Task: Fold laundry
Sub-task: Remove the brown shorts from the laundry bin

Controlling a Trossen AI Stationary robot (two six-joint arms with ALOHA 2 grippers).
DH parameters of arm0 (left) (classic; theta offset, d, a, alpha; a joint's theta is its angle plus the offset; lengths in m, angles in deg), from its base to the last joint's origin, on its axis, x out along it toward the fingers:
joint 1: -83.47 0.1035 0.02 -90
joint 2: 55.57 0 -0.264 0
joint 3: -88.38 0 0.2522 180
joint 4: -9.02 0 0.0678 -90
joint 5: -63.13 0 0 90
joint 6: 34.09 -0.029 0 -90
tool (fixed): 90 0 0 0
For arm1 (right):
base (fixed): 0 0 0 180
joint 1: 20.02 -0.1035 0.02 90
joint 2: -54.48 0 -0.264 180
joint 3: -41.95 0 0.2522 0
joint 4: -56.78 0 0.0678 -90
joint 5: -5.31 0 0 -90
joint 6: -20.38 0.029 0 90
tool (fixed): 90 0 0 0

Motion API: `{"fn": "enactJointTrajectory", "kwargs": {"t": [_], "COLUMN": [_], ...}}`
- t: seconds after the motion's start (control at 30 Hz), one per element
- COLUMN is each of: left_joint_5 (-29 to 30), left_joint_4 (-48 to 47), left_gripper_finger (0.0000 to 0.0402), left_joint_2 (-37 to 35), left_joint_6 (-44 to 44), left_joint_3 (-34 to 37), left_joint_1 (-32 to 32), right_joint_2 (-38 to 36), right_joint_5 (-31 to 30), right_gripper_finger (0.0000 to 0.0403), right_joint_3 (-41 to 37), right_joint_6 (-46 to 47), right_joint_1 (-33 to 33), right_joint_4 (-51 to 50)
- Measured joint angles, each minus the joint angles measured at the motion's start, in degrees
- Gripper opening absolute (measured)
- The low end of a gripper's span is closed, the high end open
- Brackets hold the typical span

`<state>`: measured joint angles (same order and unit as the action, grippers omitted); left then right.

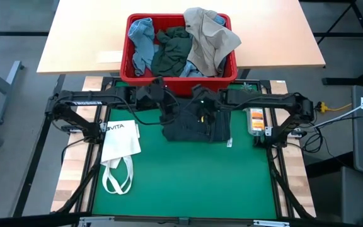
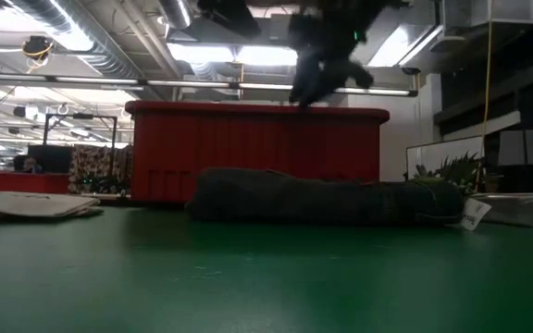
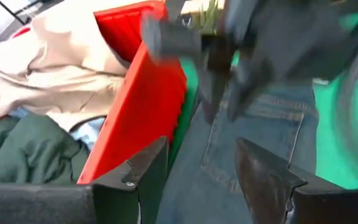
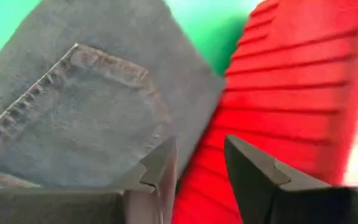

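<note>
two grippers: left gripper (image 3: 201,171) and right gripper (image 4: 201,165), jaws apart, empty
wrist-only: jeans (image 1: 194,126) pocket stitching
edge: jeans touch red bin (image 1: 180,83); near mat (image 1: 188,183) open

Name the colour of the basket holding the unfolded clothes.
Red; the basket shows best in the high view.

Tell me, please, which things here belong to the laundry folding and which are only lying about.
Belong to the job:
- dark jeans on the green mat
- light blue garment, dark green garment and beige garment in the red basket

Lying about:
- white tote bag
- white tag beside the jeans
</note>
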<state>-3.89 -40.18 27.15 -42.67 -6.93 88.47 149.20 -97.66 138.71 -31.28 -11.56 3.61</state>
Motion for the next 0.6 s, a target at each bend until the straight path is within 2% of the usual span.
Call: {"fn": "enactJointTrajectory", "kwargs": {"t": [0.1, 0.3, 0.43, 0.6], "left_joint_5": [0.0, -0.2, -0.1, -0.2], "left_joint_4": [-3.8, -8.8, -11.2, -13.3], "left_gripper_finger": [0.0181, 0.0181, 0.0181, 0.0181], "left_joint_2": [-1.2, -5.0, -6.8, -7.6], "left_joint_6": [0.2, 3.9, 6.5, 7.0], "left_joint_3": [0.0, 0.0, 0.1, 0.0], "left_joint_1": [-0.2, -1.7, -2.7, -3.8], "right_joint_2": [0.0, -0.1, -0.1, -0.1], "right_joint_5": [-2.8, -13.9, -14.9, -14.9], "right_gripper_finger": [0.0133, 0.0133, 0.0133, 0.0133], "right_joint_3": [6.2, 14.6, 18.1, 20.4], "right_joint_6": [-3.2, -10.7, -13.3, -11.8], "right_joint_1": [0.2, 3.8, 10.1, 21.3], "right_joint_4": [-2.9, -4.6, -4.8, -5.1]}}
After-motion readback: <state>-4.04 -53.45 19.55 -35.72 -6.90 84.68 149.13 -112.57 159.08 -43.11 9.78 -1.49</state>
